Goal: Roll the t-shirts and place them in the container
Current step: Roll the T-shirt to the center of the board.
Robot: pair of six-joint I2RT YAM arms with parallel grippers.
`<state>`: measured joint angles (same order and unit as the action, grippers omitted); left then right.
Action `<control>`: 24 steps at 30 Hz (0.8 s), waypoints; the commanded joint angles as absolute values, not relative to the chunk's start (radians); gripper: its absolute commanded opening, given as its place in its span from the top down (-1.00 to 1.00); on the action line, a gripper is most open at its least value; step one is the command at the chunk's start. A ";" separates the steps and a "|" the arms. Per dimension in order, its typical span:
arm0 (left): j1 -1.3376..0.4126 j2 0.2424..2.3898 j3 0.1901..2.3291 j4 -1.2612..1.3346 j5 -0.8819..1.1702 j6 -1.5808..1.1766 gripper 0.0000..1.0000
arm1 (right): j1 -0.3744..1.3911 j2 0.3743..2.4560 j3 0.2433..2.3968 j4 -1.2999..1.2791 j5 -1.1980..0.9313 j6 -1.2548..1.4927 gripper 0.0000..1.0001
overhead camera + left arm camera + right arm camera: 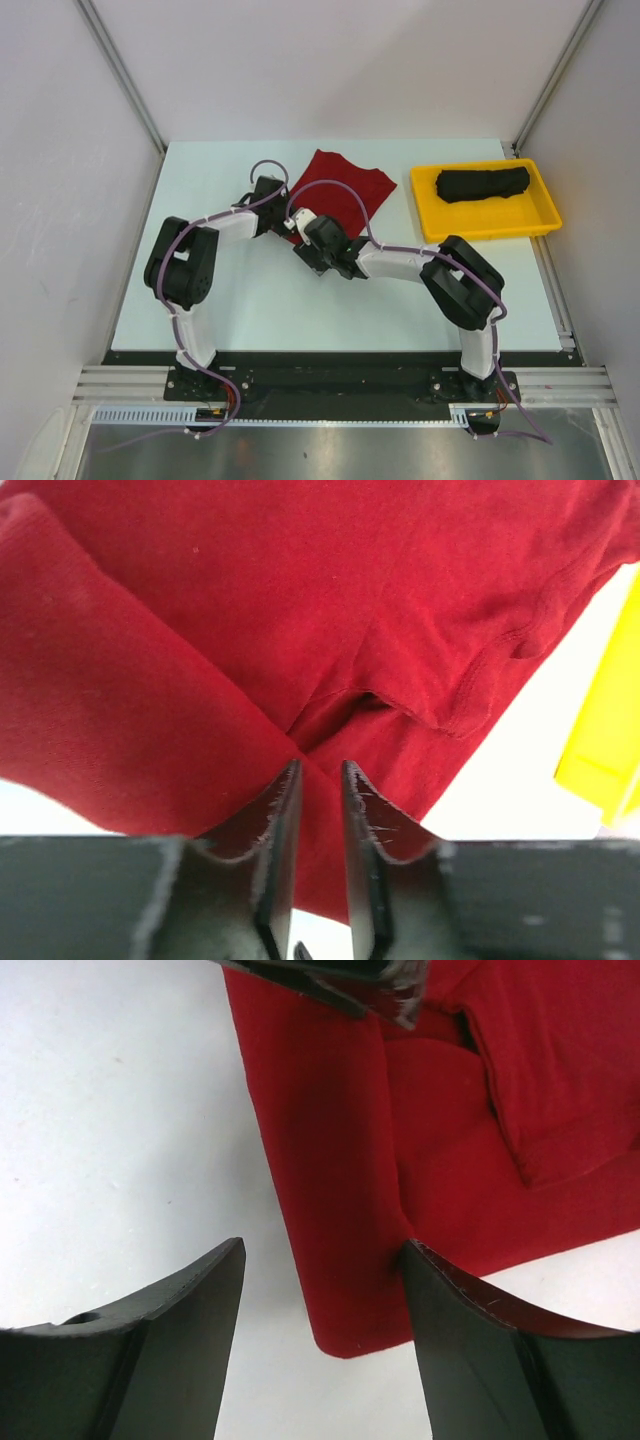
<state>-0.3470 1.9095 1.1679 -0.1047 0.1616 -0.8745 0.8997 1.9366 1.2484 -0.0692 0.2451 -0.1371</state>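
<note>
Two grippers sit at the red shirt's [340,185] near edge, mid table [220,290]. R gripper [322,1260] gapes wide, holding nothing, one finger over bare table. Shut there, it'd prob nip just the corner = crooked roll. L gripper [320,765] jaws are a slit apart at a crease, can't tell if pinching. It could drag folds open. Further back, black shirt [483,184] sits bundled in the tray [490,233]. No text/logos readable.

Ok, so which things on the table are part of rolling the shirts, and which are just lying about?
Part of the job:
red t-shirt, not yet rolled
black t-shirt, bundled up

Just lying about:
yellow tray, only holding the black one
</note>
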 commanded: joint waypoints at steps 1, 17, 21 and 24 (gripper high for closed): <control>-0.350 1.902 1.198 -0.092 0.179 -0.884 0.39 | 0.899 1.976 1.289 -0.040 0.261 -0.167 -0.35; -0.242 1.637 1.000 -0.086 0.153 -0.922 0.02 | 0.831 1.996 1.290 -0.057 0.057 -0.117 0.13; -0.235 1.689 1.038 -0.060 0.169 -0.933 0.19 | 0.831 2.002 1.290 -0.067 0.051 -0.112 0.20; -0.236 1.715 1.071 -0.038 0.164 -0.951 0.25 | 0.830 2.005 1.290 -0.066 0.049 -0.109 0.21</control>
